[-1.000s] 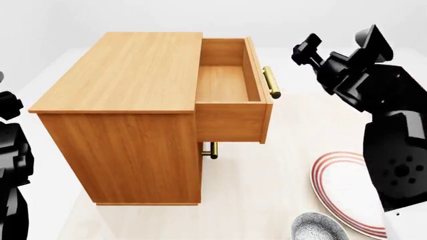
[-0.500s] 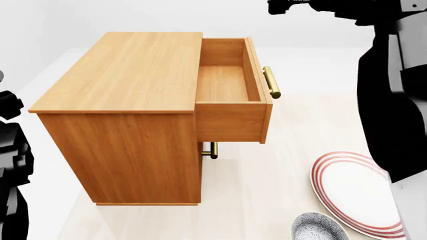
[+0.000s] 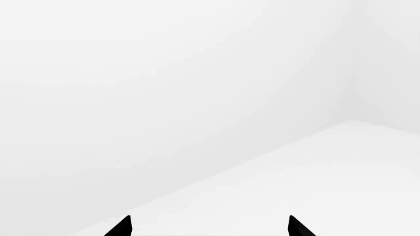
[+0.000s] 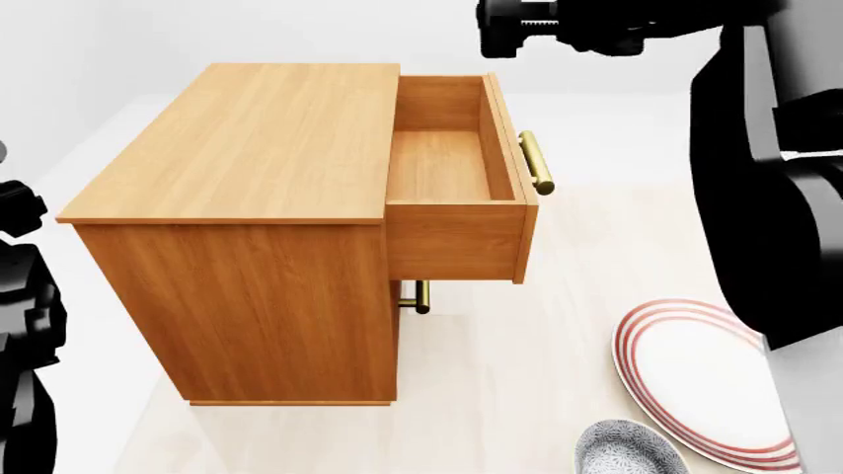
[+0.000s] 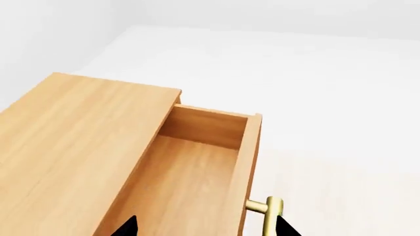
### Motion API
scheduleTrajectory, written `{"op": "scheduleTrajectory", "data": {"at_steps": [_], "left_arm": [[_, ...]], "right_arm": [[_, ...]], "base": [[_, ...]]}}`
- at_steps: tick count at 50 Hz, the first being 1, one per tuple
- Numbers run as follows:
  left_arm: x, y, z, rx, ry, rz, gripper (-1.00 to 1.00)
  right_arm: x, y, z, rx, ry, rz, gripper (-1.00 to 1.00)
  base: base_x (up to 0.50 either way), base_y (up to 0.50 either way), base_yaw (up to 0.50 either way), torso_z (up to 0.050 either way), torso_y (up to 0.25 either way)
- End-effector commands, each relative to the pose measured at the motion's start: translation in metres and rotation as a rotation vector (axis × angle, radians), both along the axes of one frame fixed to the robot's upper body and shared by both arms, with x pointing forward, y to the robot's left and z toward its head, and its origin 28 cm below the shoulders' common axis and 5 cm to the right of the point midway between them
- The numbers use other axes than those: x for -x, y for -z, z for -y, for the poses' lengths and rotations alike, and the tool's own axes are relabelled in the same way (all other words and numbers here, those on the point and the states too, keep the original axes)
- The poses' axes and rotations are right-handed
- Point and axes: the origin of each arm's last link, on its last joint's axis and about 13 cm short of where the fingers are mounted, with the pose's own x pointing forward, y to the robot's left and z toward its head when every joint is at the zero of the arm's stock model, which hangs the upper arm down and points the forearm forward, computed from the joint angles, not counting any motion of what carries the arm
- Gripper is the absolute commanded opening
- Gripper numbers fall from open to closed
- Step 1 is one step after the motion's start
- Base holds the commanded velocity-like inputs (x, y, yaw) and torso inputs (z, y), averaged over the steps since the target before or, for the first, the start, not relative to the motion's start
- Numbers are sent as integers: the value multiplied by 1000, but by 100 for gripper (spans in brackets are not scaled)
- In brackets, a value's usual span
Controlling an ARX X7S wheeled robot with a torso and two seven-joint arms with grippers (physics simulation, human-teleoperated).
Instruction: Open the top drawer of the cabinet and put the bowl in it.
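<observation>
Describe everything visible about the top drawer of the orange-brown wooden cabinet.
The top drawer is a shallow, warm-brown wood-grain box, pulled well out of the boxy orange-brown cabinet. Its interior is bare wood, nothing inside. A brass bar handle on two short posts runs along its front panel. It sits level, overhanging the pale floor, with a lower drawer's brass handle showing beneath it. No gripper touches it; the right wrist view looks down into it from above.
</observation>
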Motion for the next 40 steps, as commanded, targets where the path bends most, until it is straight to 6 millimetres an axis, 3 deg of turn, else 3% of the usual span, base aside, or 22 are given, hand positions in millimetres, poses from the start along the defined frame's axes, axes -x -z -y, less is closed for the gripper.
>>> {"op": "scheduleTrajectory", "data": {"at_steps": [1,40], "left_arm": [[0,0,0,-1,0,2,100],[0,1,0,0,-3,8,100]], "right_arm": [[7,5,-3,-2,10,-131,100],[-5,51,-7,99,36,-241,100]], "base": [[0,0,0,0,0],[0,0,0,0,0]]}}
